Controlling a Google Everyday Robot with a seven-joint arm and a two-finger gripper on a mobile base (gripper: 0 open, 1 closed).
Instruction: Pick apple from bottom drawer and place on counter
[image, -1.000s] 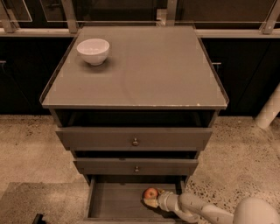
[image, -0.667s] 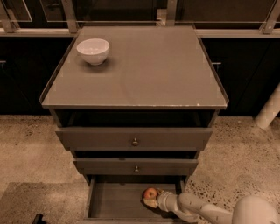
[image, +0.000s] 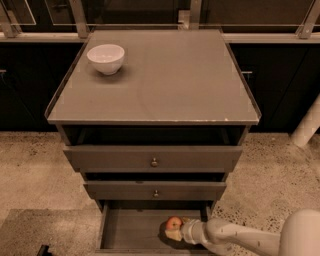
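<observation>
Down in the bottom drawer (image: 129, 231), claw (image: 175, 233) against the apple (image: 173, 222).

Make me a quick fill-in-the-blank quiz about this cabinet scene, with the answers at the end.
The bottom drawer holds a red ____. The tool sits in that drawer beside the fruit, its arm entering from the picture's ____ side. On the counter stands a white ____.
Missing words: apple, right, bowl.

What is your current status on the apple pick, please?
Gripper low in bottom drawer, right at the apple. Apple just lifted. White bowl on counter, back left.
</observation>
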